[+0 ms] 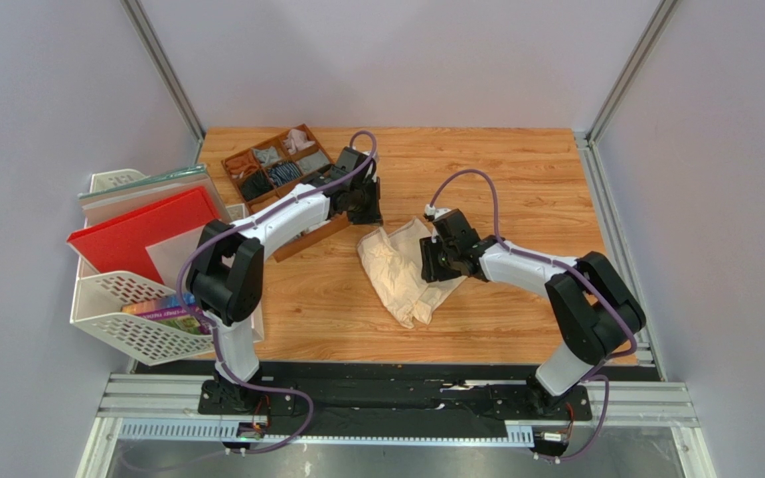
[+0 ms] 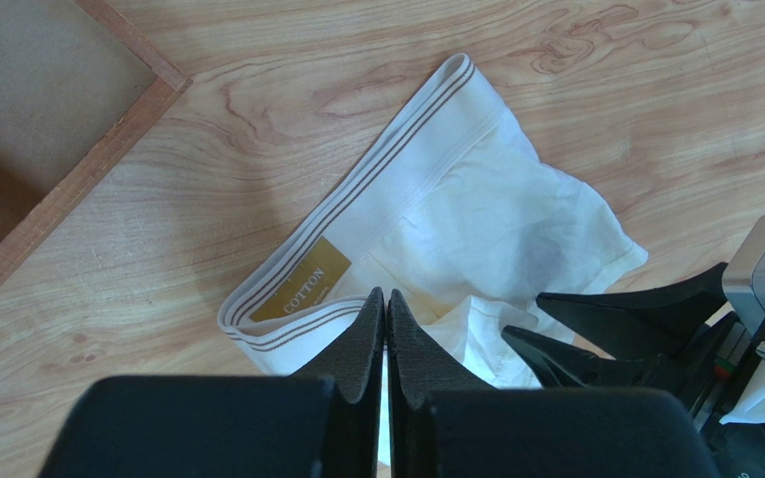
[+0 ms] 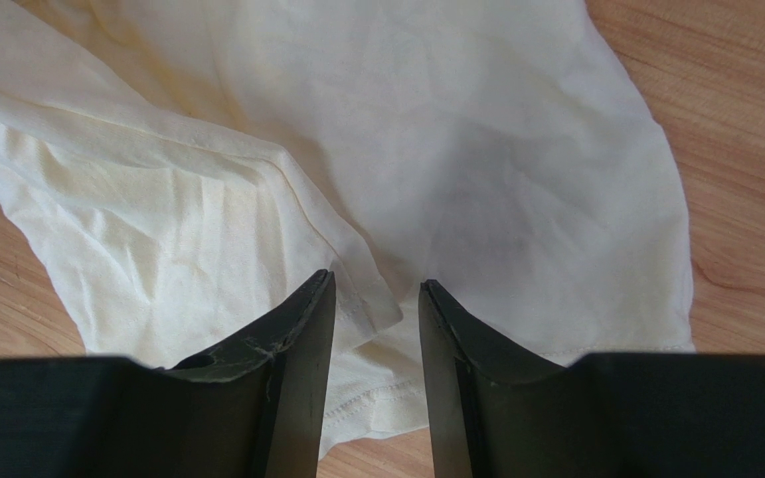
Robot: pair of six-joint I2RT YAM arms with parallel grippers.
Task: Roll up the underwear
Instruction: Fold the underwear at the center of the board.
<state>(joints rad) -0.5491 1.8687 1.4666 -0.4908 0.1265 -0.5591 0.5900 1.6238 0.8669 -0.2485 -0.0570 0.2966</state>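
Cream underwear [image 1: 399, 269] lies crumpled and unrolled at mid-desk [image 1: 516, 169], between both arms. Left fingers [image 2: 357, 358], shut and empty, hover by its labelled waistband. Right fingers [image 3: 302, 339], parted, straddle a fold near the opposite hem, probably to pinch it. A compartmented tray [image 1: 265, 141] at the desk's far left corner holds small rolled garments [image 1: 282, 171].

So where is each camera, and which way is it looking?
Top: above and behind, looking down at the table; the left arm and right arm show.
Left wrist: on the left arm, looking down past the shut left gripper at the underwear.
Right wrist: on the right arm, looking down through the open right gripper at it too.
Shared: all three see the underwear.
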